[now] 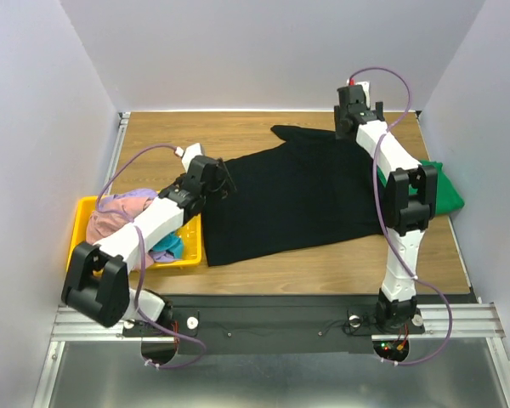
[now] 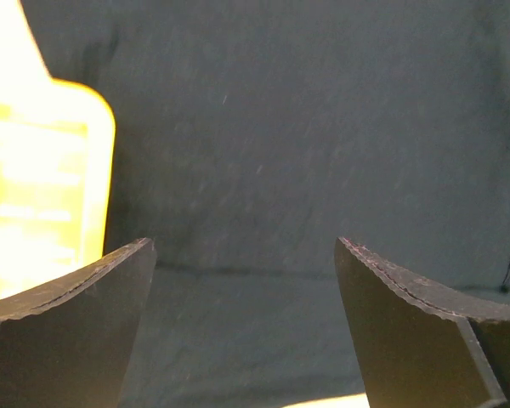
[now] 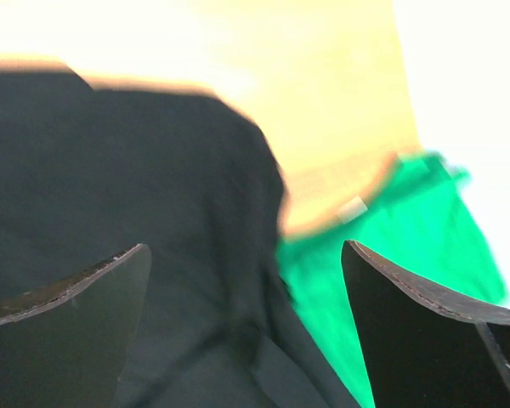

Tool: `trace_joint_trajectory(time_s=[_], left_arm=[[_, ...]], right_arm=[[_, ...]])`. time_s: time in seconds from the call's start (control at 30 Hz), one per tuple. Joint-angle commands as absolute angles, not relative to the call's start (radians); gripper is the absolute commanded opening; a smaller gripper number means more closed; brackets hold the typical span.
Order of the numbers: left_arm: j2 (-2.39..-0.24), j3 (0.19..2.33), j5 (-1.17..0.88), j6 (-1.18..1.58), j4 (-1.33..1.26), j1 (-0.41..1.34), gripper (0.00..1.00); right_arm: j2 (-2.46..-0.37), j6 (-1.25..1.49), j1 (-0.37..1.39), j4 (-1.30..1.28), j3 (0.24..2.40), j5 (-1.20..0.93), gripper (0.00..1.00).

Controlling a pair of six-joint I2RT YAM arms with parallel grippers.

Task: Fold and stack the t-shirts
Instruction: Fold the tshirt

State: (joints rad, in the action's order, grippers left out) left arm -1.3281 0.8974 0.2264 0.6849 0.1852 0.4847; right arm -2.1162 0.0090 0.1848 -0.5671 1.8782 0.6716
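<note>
A large black t-shirt [image 1: 297, 195] lies spread across the middle of the table. My left gripper [image 1: 223, 177] is open just over its left edge; in the left wrist view the black cloth [image 2: 306, 153] fills the gap between the jaws. My right gripper [image 1: 350, 127] is open above the shirt's far right corner. The right wrist view shows black cloth [image 3: 153, 195] and a green t-shirt [image 3: 399, 238] beneath the jaws. The green shirt [image 1: 446, 194] lies at the table's right edge, partly under the black one. Pink, lavender and teal shirts [image 1: 119, 212] are piled in the bin.
A yellow plastic bin [image 1: 185, 255] sits at the table's left edge, next to the black shirt; its corner shows in the left wrist view [image 2: 42, 170]. White walls close in the table at the back and both sides. Bare wood [image 1: 323, 259] shows along the near edge.
</note>
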Motion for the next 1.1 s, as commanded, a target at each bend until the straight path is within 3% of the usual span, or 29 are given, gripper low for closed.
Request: trace_joint_trajectory(time_s=[0.0, 0.3, 0.53, 0.87, 1.07], left_arm=[[-1.393, 1.009, 0.27, 0.632, 0.141, 0.454, 0.99], [-1.696, 1.281, 0.227, 0.558, 0.183, 0.325, 0.99], [-1.899, 1.497, 0.227, 0.497, 0.23, 0.288, 0.98], [-2.005, 1.565, 0.21, 0.476, 0.244, 0.273, 0.99], [-1.996, 1.542, 0.196, 0.477, 0.232, 0.272, 0.99]], right_arm=[[-2.2, 0.04, 0.181, -0.502, 2.008, 0.485, 1.0], [-2.454, 0.083, 0.181, -0.459, 2.342, 0.071, 1.0], [-2.634, 0.124, 0.195, -0.338, 2.463, -0.188, 1.0], [-2.721, 0.021, 0.304, -0.184, 2.48, -0.117, 1.0], [-2.68, 0.043, 0.308, -0.183, 2.35, 0.113, 1.0]])
